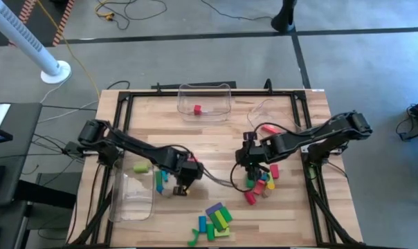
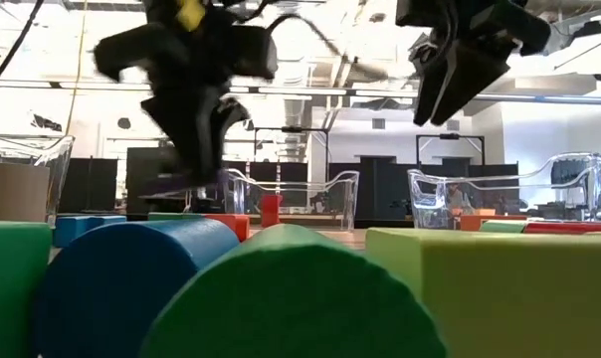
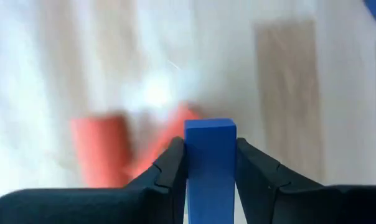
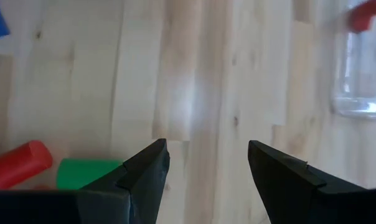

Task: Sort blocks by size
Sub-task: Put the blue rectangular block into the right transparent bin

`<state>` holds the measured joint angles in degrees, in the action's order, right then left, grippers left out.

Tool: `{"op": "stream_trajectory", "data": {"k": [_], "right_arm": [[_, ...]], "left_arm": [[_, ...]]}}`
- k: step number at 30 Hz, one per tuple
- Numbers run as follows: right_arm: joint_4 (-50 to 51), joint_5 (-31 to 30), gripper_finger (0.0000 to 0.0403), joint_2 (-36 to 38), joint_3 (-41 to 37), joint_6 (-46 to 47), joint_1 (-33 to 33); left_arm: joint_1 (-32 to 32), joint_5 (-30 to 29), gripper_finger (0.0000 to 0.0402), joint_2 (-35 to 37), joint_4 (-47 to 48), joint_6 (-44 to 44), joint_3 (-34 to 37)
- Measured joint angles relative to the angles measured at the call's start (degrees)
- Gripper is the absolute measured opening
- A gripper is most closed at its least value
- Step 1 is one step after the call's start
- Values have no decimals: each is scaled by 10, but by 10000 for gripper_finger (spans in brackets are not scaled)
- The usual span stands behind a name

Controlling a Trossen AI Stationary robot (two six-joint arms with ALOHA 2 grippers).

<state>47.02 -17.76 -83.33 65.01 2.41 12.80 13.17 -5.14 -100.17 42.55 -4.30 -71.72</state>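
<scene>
Left gripper (image 3: 211,163) pinches blue block (image 3: 210,155) by narrow sides, above table (image 1: 292,221). Risk: block slips or twists during carry. Right gripper (image 4: 206,163) spread, empty, above block pile (image 1: 259,185).

Bright ceiling glare in low view; left wrist background blurred.

block (image 1: 197,109) in rear bin (image 1: 205,101)

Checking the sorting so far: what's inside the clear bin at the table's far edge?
One small red block sits inside the clear bin at the far edge. Nothing else shows through its walls.
</scene>
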Motion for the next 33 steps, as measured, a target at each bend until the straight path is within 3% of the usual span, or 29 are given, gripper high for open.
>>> {"op": "stream_trajectory", "data": {"k": [6,18,26,33], "right_arm": [[23,-44,255,54,0,25,12],[19,-157,255,160,0,27,44],[-32,-161,255,181,0,9,52],[-148,-160,255,157,0,-63,72]], "left_arm": [[-29,-28,99,34,30,43,-37],[-60,-61,99,137,21,84,-38],[-68,-62,99,221,-39,137,-38],[-68,-51,99,283,-153,206,-38]]}}
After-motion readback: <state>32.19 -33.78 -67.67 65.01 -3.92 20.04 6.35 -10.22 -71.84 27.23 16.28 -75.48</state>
